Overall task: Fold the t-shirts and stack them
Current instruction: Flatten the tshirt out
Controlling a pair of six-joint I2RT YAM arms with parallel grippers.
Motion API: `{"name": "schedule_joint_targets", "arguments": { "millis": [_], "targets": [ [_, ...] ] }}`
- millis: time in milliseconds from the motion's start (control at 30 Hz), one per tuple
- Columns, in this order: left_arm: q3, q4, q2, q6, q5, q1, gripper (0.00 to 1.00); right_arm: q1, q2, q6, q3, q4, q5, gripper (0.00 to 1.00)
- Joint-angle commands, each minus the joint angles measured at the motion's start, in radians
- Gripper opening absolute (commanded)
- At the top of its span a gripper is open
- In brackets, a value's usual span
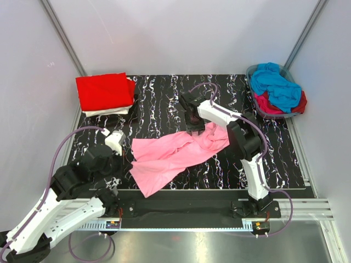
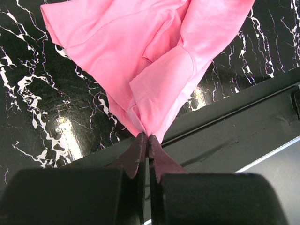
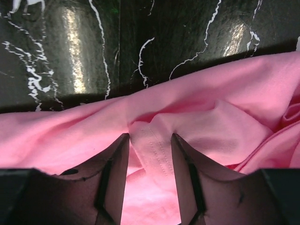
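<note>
A light pink t-shirt (image 1: pixel 175 153) lies crumpled across the middle of the black marbled table (image 1: pixel 159 107). My left gripper (image 1: pixel 129 160) is at its left edge; in the left wrist view the gripper (image 2: pixel 148 136) is shut on a bunched corner of the pink t-shirt (image 2: pixel 140 65). My right gripper (image 1: pixel 194 129) is at the shirt's far edge. In the right wrist view it (image 3: pixel 150 137) is open, with its fingers either side of a stitched hem fold of the pink shirt (image 3: pixel 154 154). A folded red t-shirt (image 1: pixel 104 90) lies on a folded white one (image 1: pixel 109 111) at the back left.
A grey-rimmed plastic basket (image 1: pixel 253 71) stands at the back right, holding a bright blue tee (image 1: pixel 277 85) over red and magenta cloth (image 1: pixel 269 104). White walls close in the table on three sides. The black rail (image 1: pixel 186 205) runs along the near edge.
</note>
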Motion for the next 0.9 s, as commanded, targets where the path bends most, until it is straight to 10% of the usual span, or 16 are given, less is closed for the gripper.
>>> {"name": "schedule_joint_targets", "arguments": {
  "millis": [0,400,867],
  "targets": [
    [0.003,0.053,0.000,0.016,0.024,-0.003,0.02,0.015,0.026,-0.012,0.056,-0.026,0.053,0.47],
    [0.002,0.054,0.009,0.015,0.023,-0.001,0.03,0.017,-0.027,-0.035,0.116,-0.097,0.116,0.01],
    [0.052,0.011,-0.026,-0.017,-0.062,0.002,0.00,-0.101,-0.695,-0.092,0.064,-0.253,0.205,0.00]
  ]
}}
